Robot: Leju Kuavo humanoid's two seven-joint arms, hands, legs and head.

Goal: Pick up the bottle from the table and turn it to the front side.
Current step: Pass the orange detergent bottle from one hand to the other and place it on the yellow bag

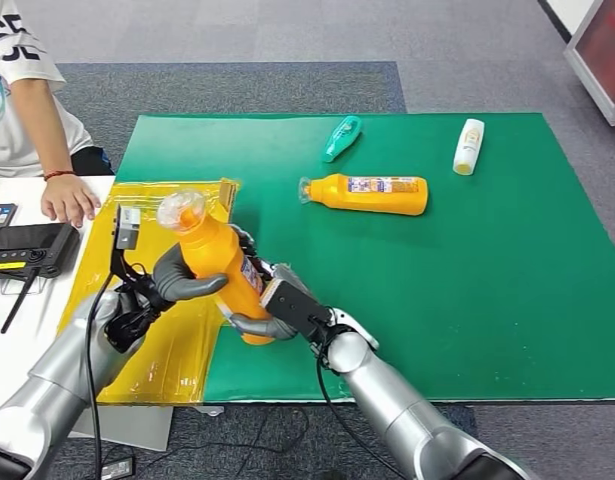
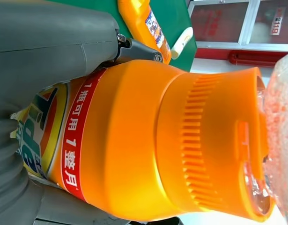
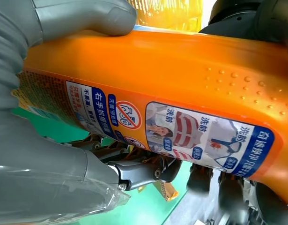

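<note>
An orange detergent bottle (image 1: 217,265) with a clear cap is held up off the table, tilted, cap toward the upper left. My left hand (image 1: 172,280) grips its upper body, thumb across the front. My right hand (image 1: 277,305) holds its lower end from the right. In the left wrist view the orange bottle (image 2: 135,140) shows its red band and front label beside the grey thumb (image 2: 54,42). The right wrist view shows the bottle's (image 3: 170,75) back label with blue instruction pictures, the thumb (image 3: 82,16) lying over it.
On the green mat (image 1: 477,280) lie a second orange bottle (image 1: 368,193), a teal bottle (image 1: 342,137) and a white bottle (image 1: 468,146). A yellow sheet (image 1: 168,350) covers the mat's left end. A person's hand (image 1: 68,197) rests on the white table beside a black device (image 1: 28,247).
</note>
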